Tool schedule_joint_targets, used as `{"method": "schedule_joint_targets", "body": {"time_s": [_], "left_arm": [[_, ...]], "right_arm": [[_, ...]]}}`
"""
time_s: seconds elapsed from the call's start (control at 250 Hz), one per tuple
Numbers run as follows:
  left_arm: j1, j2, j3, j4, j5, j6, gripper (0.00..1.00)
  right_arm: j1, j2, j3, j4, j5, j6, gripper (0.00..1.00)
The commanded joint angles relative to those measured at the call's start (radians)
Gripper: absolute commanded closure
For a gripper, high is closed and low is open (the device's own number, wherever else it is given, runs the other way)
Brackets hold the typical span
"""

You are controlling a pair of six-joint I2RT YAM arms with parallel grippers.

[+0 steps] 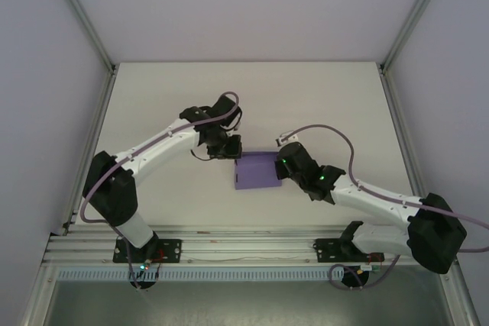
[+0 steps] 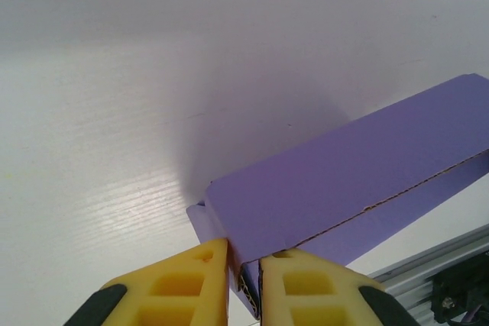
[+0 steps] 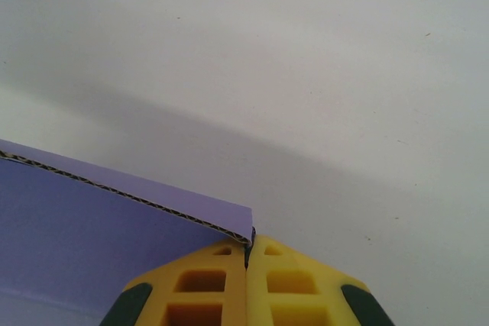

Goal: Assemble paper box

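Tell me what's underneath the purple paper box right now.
White table surrounds the paper box. The patch directly beneath it is covered by its own panels, so anything there is hidden. The left gripper is opening around its edge and the right gripper pinches a corner.

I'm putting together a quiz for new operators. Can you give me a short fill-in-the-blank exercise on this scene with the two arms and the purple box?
1. The paper box is held above a ___ table.
2. The right gripper is shut on a ___ of the paper box.
3. An edge of the paper box sits between the left gripper's ___ fingers.

Missing words: white; corner; yellow
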Motion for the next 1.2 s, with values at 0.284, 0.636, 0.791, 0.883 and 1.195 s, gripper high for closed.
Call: {"method": "schedule_joint_targets", "body": {"time_s": [0.284, 0.636, 0.791, 0.883, 1.195], "left_arm": [[-0.051, -0.176, -0.110, 0.117, -0.106, 0.171, 0.38], [-0.060, -0.324, -0.292, 0.142, -0.282, 0.224, 0.35], [-0.062, -0.335, -0.310, 0.172, -0.301, 0.230, 0.40], [-0.060, -0.315, -0.307, 0.175, -0.310, 0.266, 0.44], [-0.060, -0.275, -0.328, 0.222, -0.269, 0.274, 0.62]], "right_arm": [[0.069, -0.066, -0.068, 0.138, 0.066, -0.072, 1.00], [0.071, -0.012, 0.028, -0.003, 0.063, -0.032, 1.00], [0.071, 0.017, 0.081, -0.089, -0.001, -0.001, 1.00], [0.071, 0.031, 0.096, -0.113, 0.004, 0.011, 1.00], [0.070, 0.055, 0.106, -0.127, 0.005, 0.038, 1.00]]}}
